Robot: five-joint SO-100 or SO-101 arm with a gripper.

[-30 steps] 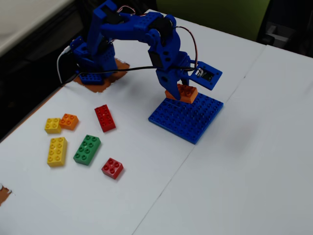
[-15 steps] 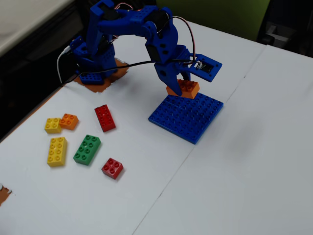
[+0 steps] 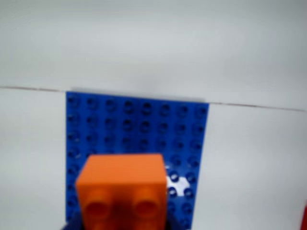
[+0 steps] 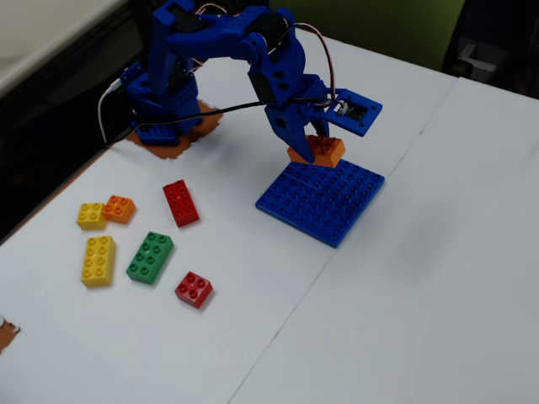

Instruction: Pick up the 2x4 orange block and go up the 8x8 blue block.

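My blue gripper [image 4: 309, 148] is shut on the 2x4 orange block [image 4: 325, 151]. It holds the block over the far edge of the 8x8 blue block [image 4: 324, 202], a flat studded baseplate on the white table. I cannot tell whether the brick touches the plate. In the wrist view the orange block [image 3: 122, 187] fills the bottom middle, end-on with two studs showing. The blue baseplate [image 3: 144, 124] lies behind and beneath it. The fingers are almost wholly hidden by the brick in that view.
Loose bricks lie at the left of the fixed view: a red 2x4 [image 4: 181, 203], a small orange 2x2 [image 4: 119, 209], a yellow 2x2 [image 4: 91, 215], a yellow 2x4 [image 4: 98, 259], a green 2x4 [image 4: 150, 257] and a red 2x2 [image 4: 194, 289]. The arm's base [image 4: 160, 101] stands at the far left.
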